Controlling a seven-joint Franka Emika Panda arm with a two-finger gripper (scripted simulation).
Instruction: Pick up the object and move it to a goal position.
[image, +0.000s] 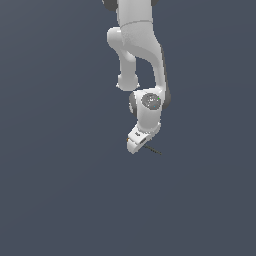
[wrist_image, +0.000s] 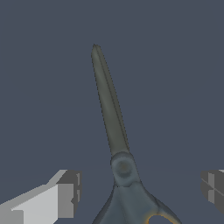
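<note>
1. Scissors (wrist_image: 114, 127), closed blades, are lying flat on the plain dark floor (image: 60, 200); the wrist view is showing a pivot screw and an orange-rimmed handle loop at the frame edge.
2. Gripper (wrist_image: 138, 192) is hanging over the handle end with fingers (wrist_image: 65, 194) spread wide either side, touching nothing.
3. In the exterior view the scissors (image: 154, 150) are showing as a thin dark sliver poking out just beside the white gripper (image: 136, 143), toward the exterior view's right.
</note>
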